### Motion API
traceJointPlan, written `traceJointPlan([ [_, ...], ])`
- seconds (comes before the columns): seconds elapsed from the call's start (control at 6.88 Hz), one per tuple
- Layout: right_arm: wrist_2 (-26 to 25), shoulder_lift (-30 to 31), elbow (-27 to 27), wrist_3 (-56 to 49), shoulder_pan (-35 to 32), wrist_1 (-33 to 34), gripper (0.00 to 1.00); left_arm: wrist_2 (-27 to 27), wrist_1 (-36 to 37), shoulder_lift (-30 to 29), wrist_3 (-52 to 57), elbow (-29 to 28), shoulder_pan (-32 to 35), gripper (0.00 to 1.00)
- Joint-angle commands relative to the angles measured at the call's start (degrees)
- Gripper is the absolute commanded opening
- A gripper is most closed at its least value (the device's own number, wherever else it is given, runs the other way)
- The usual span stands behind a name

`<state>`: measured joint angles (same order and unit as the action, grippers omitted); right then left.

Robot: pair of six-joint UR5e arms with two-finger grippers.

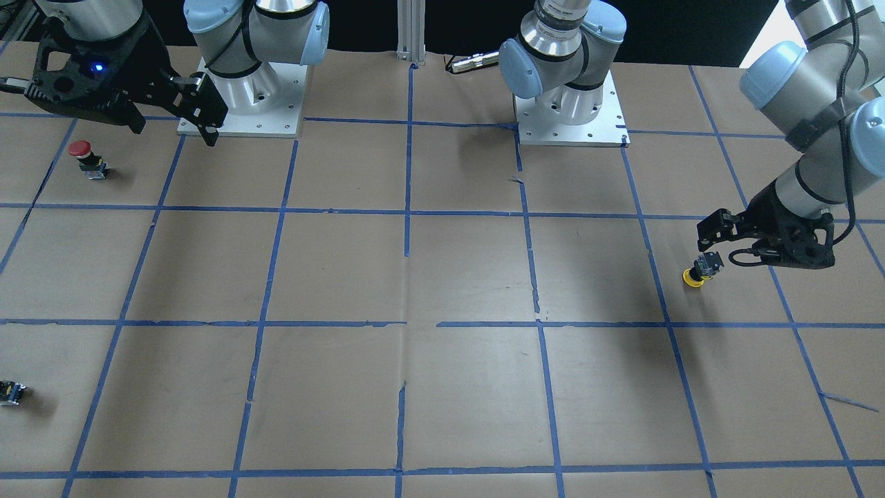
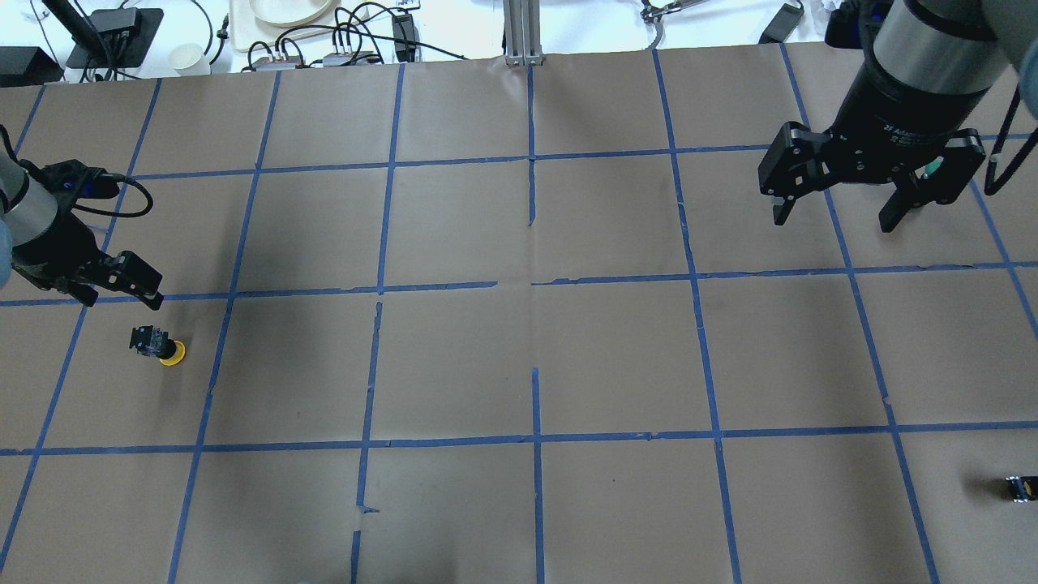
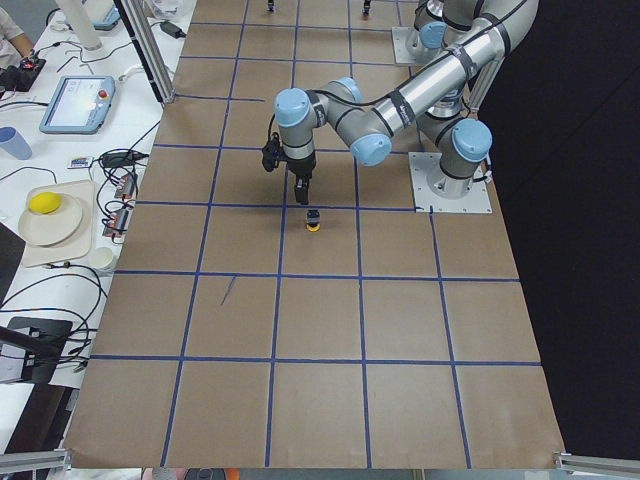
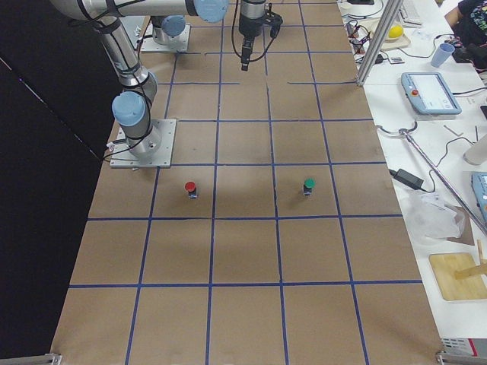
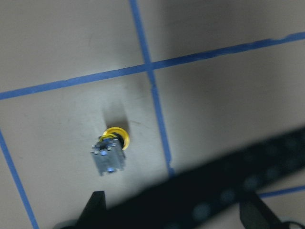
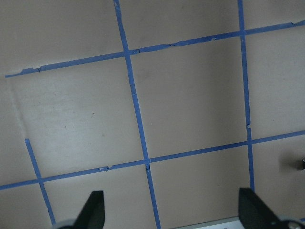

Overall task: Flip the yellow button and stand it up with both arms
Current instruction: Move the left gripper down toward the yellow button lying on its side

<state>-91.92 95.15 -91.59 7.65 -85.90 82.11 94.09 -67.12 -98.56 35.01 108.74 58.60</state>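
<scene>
The yellow button (image 1: 700, 270) rests on the brown paper with its yellow cap down and its black-grey body up, leaning a little. It also shows in the overhead view (image 2: 158, 345), the exterior left view (image 3: 313, 220) and the left wrist view (image 5: 110, 151). My left gripper (image 1: 719, 247) hovers open and empty just above and behind it, also seen overhead (image 2: 122, 297). Its fingers (image 5: 95, 207) frame the bottom of the wrist view. My right gripper (image 2: 835, 219) is open and empty, high over the far right of the table (image 1: 174, 133).
A red-capped button (image 1: 86, 158) stands under the right gripper's side, and a green-capped one (image 4: 308, 185) stands beside it. The green-capped button's body shows at the front view's left edge. The two arm bases (image 1: 242, 104) (image 1: 570, 111) stand at the back.
</scene>
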Motion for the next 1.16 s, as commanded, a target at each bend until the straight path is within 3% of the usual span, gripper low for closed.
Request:
traceJointPlan([
  [0.0,0.5,0.3,0.6,17.6,-0.1,-0.1,1.00,0.2,1.0,-3.3,-7.9,0.5,-1.0,0.99],
  [0.29,7.2,0.2,0.4,28.5,0.4,-0.2,1.00,0.2,1.2,-6.5,-8.8,0.5,-1.9,0.99],
  [1.02,7.3,2.6,-0.2,31.5,0.6,-0.5,1.00,-0.2,1.2,-8.8,-8.8,0.6,-4.3,0.80],
])
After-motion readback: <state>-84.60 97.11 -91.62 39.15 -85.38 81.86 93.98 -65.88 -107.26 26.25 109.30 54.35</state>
